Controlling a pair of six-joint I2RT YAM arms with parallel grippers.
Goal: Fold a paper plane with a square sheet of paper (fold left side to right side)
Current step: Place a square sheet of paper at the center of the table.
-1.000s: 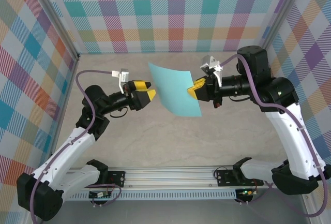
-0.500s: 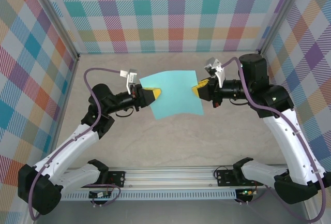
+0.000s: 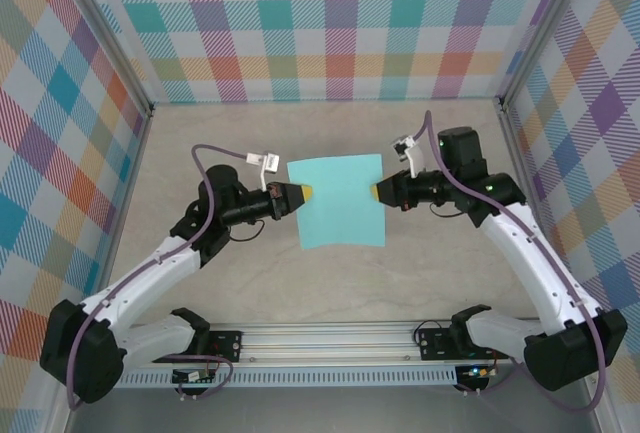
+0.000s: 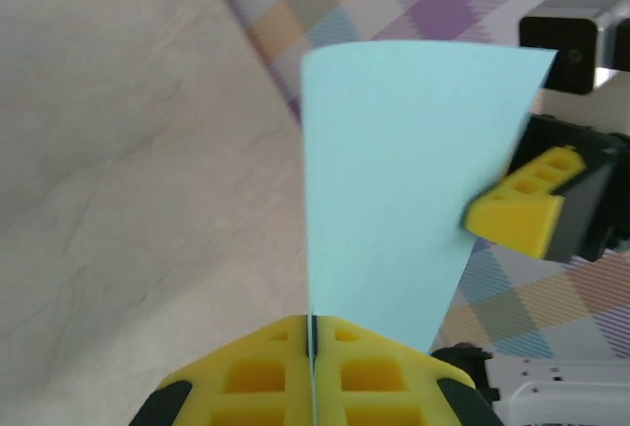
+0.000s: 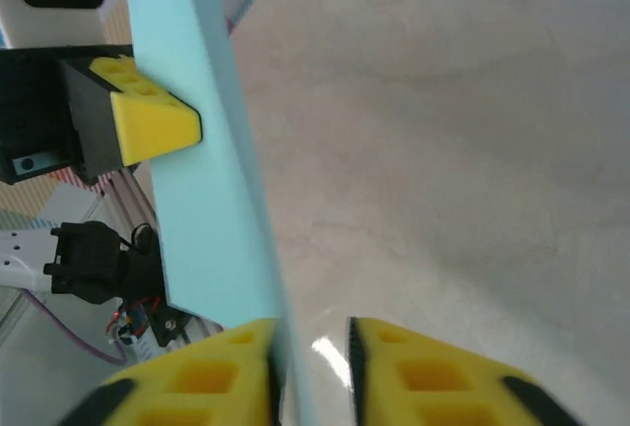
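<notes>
- Holding the turquoise paper sheet (image 3: 342,203) aloft, my left hand (image 3: 305,191) pinches one edge; my right hand (image 3: 376,193) stands narrowly parted opposite.
- Handover, I judge; next, lay it flat on the counter (image 3: 330,288).

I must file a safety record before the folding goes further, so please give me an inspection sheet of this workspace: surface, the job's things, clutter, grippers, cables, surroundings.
Surface: beige table, faintly veined, no stains seen.
Job's things: one turquoise paper sheet, unfolded, held above the table between the two grippers.
Clutter: nothing seen.
Grippers: left gripper shut on the sheet's left edge; right gripper at the right edge with its jaws apart, the edge lying against one finger.
Cables: one purple cable loops over the left arm, another purple cable over the right arm; neither touches the sheet.
Surroundings: checked walls; metal rail at the near edge.
</notes>
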